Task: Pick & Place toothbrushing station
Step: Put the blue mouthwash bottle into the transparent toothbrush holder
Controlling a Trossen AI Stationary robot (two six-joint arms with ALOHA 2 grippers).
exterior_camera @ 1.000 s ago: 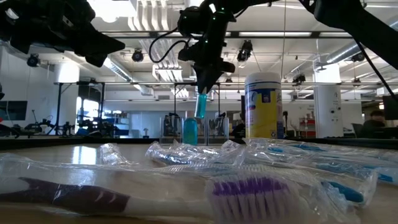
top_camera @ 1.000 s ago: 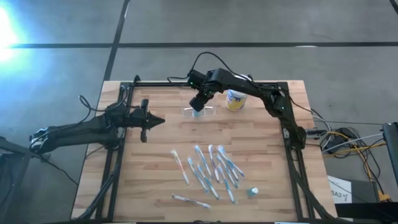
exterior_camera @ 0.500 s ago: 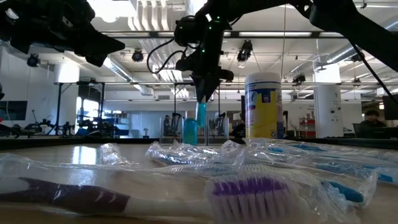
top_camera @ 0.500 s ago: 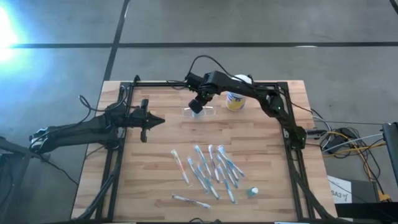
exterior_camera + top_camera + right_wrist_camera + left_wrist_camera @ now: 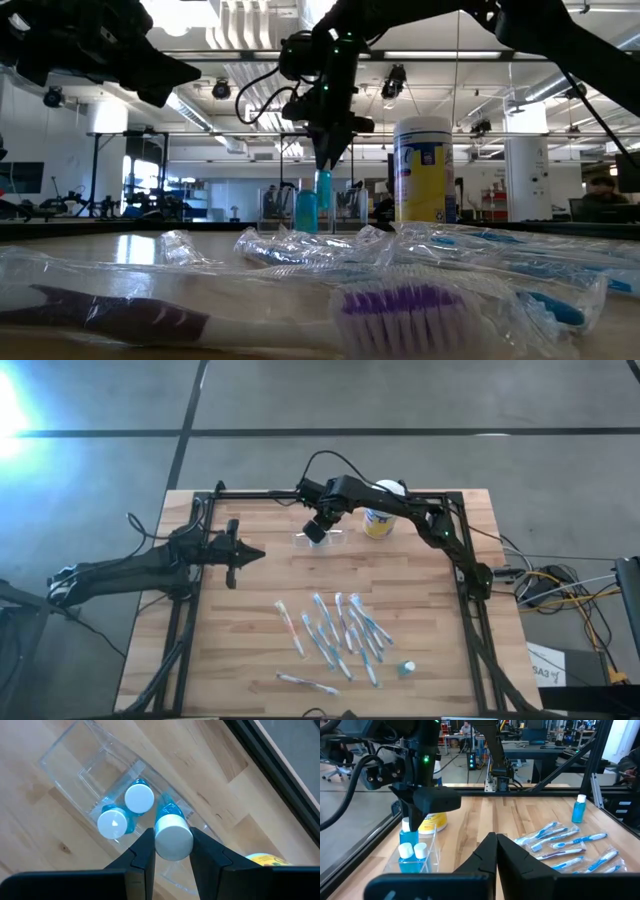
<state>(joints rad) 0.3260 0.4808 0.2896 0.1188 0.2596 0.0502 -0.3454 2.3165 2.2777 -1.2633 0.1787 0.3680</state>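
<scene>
at upper centre we see the right tool clamped on a blue bottle above the clear holder; the left tool, fingers together, waits at left.

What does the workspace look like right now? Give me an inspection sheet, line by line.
Surface: wooden table in a black frame.
Job's things: clear holder with two blue white-capped bottles inside; a third bottle held above it.
Also on the table: wrapped toothbrushes, a lone blue bottle, white-lidded canister.
Grippers: right pincer shut on the third bottle over the holder; left pincer shut, waiting at the left side.
Cables: black cable looping over the right arm; wires off the right edge.
Surroundings: concrete floor; workshop hall behind.
</scene>
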